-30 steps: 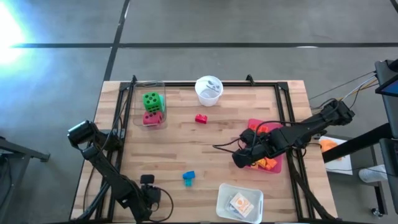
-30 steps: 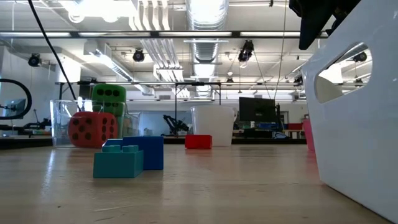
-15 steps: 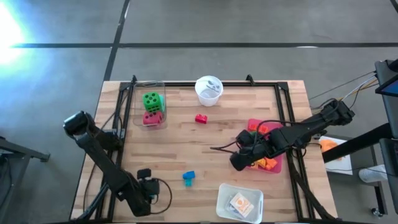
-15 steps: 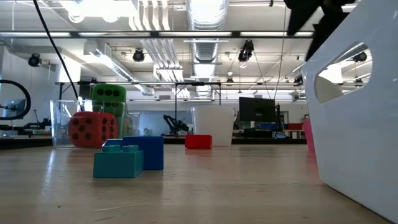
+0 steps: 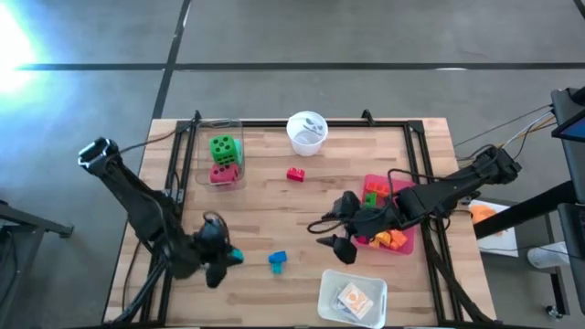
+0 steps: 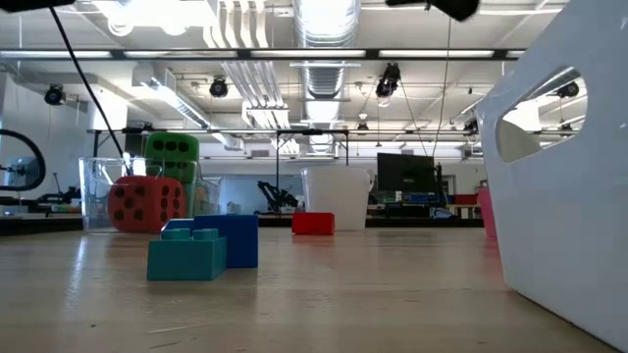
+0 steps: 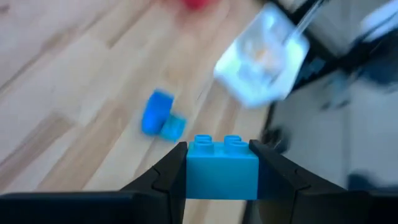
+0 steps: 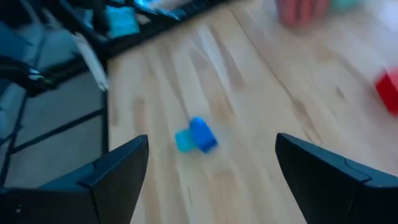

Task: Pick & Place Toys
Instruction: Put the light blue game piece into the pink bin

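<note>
Our left gripper (image 5: 230,257) clamped a light-blue brick (image 7: 222,167) above the wooden table (image 5: 274,219); blue bricks (image 5: 277,261) lay just beside it. Our right gripper (image 5: 335,235) hung wide open nearby.

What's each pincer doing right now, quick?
Left pincer: shut on a light blue brick.
Right pincer: open, holding nothing.

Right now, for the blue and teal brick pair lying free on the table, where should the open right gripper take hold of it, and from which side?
Probably from straight above: the brick pair lies low on bare wood with nothing beside it. The right gripper could close across its narrower width, on flat side walls rather than studs.
</note>
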You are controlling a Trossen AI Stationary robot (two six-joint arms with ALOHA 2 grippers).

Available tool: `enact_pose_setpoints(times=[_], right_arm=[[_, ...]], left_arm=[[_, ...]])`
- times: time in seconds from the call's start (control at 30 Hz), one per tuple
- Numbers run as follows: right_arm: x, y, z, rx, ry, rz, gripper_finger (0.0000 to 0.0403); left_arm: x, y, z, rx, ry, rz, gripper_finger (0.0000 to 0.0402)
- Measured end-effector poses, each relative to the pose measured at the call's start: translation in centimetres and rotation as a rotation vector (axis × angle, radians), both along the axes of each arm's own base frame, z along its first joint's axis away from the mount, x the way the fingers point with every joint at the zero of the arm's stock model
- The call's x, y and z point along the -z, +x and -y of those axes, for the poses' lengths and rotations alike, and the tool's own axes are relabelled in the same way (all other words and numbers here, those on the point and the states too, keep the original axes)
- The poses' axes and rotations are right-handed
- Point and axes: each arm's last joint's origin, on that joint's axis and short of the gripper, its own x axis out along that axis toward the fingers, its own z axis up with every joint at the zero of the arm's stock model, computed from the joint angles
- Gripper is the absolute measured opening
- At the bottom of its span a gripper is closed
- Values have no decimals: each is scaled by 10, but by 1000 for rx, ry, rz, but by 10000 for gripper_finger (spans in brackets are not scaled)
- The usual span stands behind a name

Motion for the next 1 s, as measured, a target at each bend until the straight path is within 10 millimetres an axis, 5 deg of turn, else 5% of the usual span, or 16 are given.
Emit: enact_pose_setpoints(times=[0.5, 0.73, 1.0], right_arm=[[-58, 10, -8, -114, -280, 242, 344], [-63, 40, -26, -221, -505, 270, 344], [-76, 77, -50, -58, -804, 241, 344]], left_arm=[[-59, 35, -51, -119, -294, 416, 138], [-69, 53, -77, -53, -380, 498, 138], [-76, 60, -91, -25, -392, 560, 138]])
